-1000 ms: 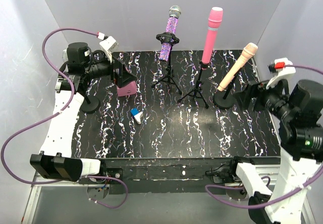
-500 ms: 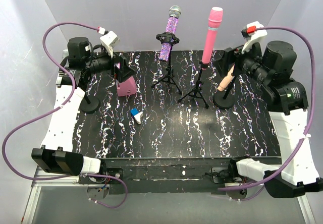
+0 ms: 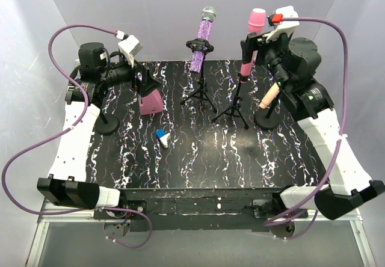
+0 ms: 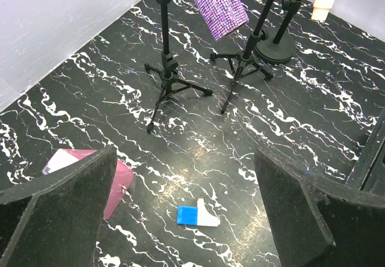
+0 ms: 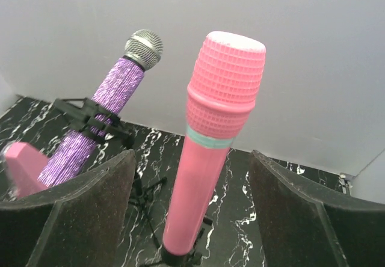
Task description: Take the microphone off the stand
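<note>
Right wrist view shows the right gripper (image 5: 191, 180) with its two dark padded fingers spread wide. The pink plastic microphone with a ribbed head (image 5: 207, 153) stands upright between them with a gap on each side, so nothing is grasped. This microphone sits in its black tripod stand (image 3: 236, 107) near the back of the table. To its left leans the purple glitter microphone with a silver mesh head (image 5: 99, 116), held in a black clip. The left gripper (image 4: 180, 201) is also spread and holds nothing. It hangs above the black table top with white marble veins (image 4: 313, 98), where a small blue and white block (image 4: 197, 214) and a pink box (image 4: 123, 186) lie. Plain pale grey walls (image 3: 150, 14) close the table on three sides.
</note>
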